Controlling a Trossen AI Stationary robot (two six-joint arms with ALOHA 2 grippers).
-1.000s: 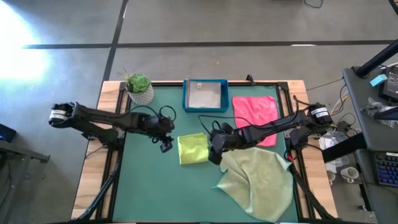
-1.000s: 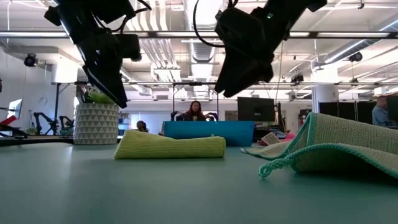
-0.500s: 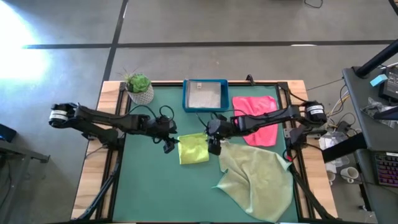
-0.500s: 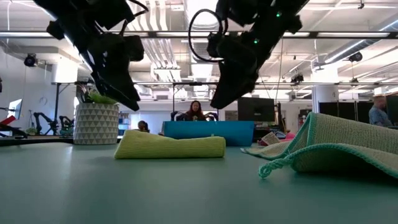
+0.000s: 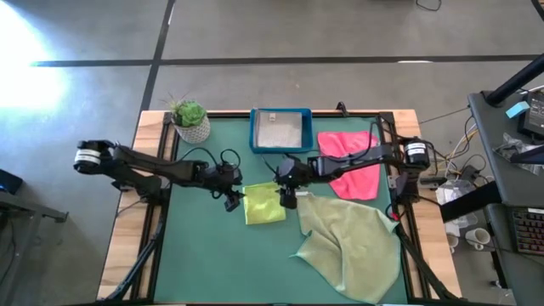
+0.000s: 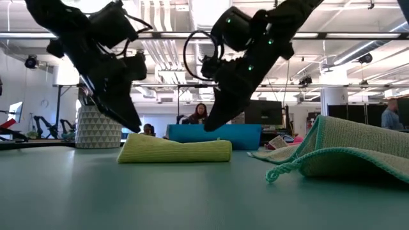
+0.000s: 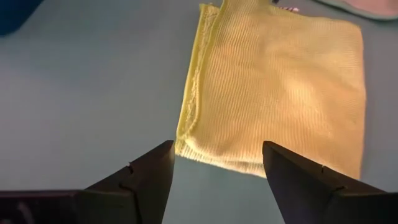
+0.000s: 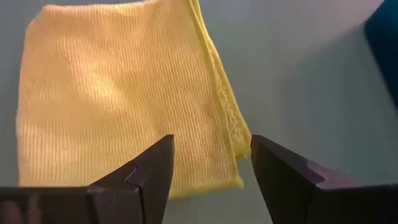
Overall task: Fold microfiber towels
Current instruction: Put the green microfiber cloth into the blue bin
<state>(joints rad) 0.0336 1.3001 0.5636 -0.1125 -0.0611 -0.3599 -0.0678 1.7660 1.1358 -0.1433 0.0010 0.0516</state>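
Both my claws hang over the folded yellow towel, one at each side.

My left gripper (image 5: 231, 201) and right gripper (image 5: 289, 199) are both partly open, holding nothing, just above the yellow towel (image 5: 263, 203) mid-table. The sage towel (image 5: 353, 246) lies crumpled beside it, the pink towel (image 5: 353, 156) behind, near the blue tray (image 5: 280, 131).

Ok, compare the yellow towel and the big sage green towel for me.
The yellow towel is folded into a small, neat rectangle; the sage green towel lies spread out and rumpled, one edge turned up. The yellow one sits mid-table between both open grippers; the sage one covers the right near corner, far larger. Both are ribbed microfiber lying on the table.
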